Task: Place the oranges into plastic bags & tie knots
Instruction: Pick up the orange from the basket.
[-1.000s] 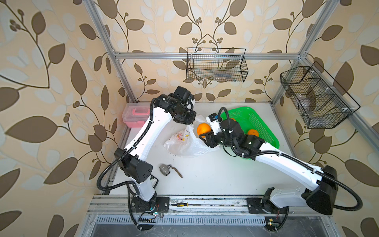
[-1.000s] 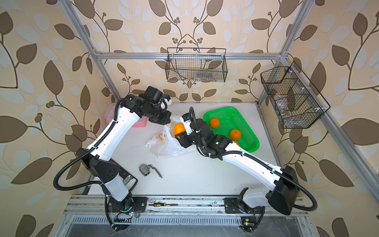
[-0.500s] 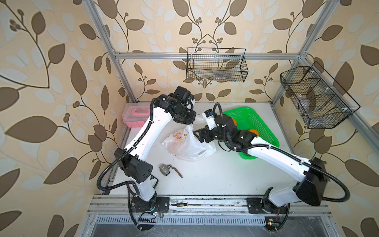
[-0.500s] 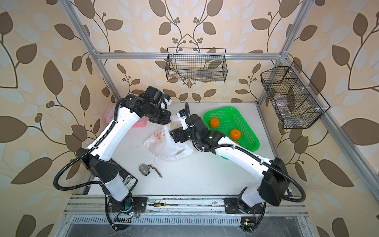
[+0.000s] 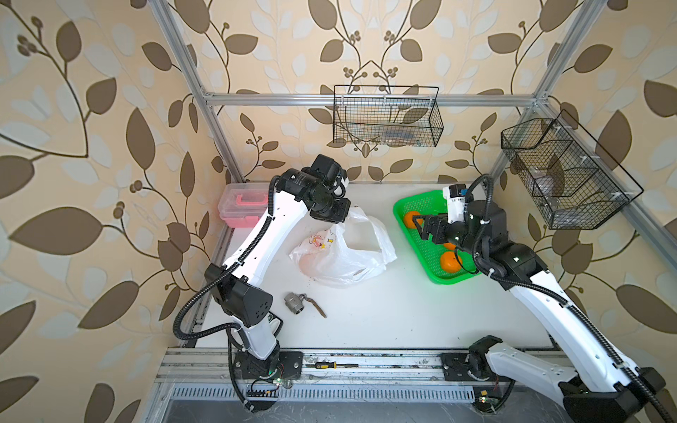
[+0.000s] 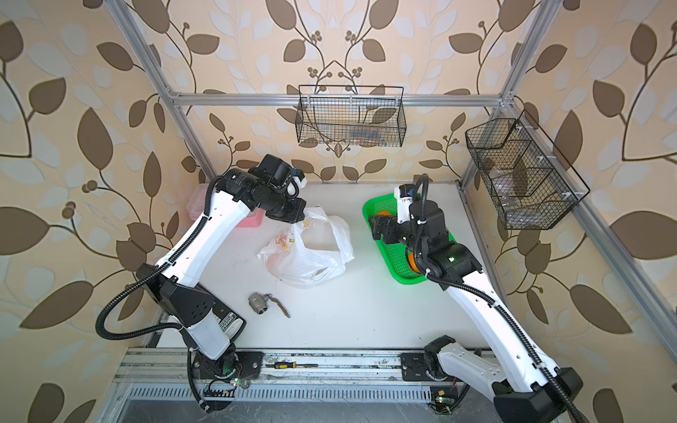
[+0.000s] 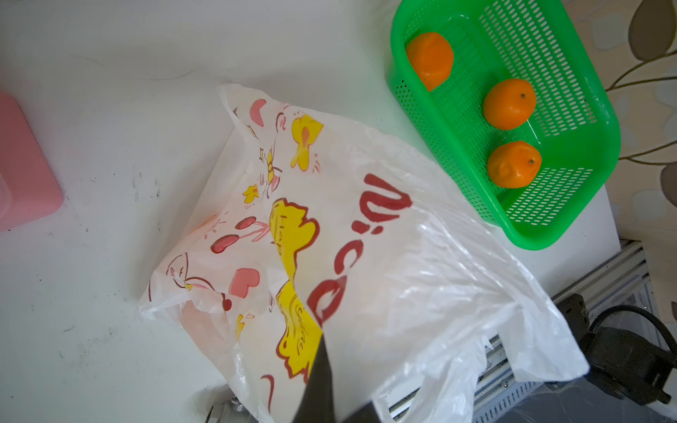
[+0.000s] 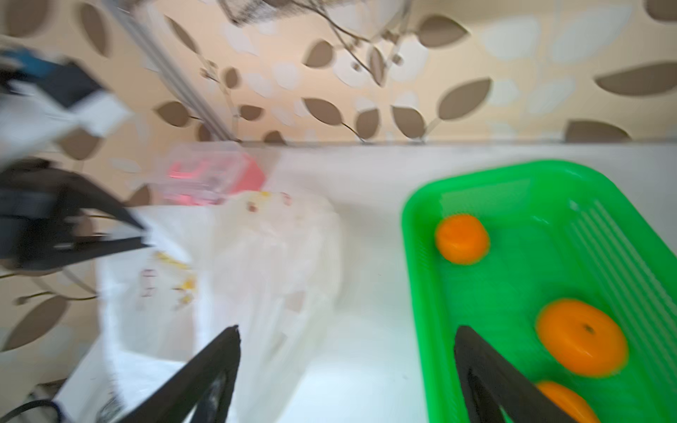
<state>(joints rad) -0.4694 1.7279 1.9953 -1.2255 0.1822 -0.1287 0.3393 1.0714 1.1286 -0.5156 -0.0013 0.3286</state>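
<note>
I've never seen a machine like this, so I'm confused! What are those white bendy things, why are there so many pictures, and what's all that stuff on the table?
Those are two robot arms fixed to the front of a white table. Two pictures look down from above at the whole scene. The other two come from little cameras on each arm's wrist.

On the table lie a cartoon-printed plastic bag, a green basket holding three oranges, a pink box and a small metal fitting.

The left hand is pinched shut on the bag's edge, holding it up. The right hand is open and empty, and hovers at the basket.
</note>
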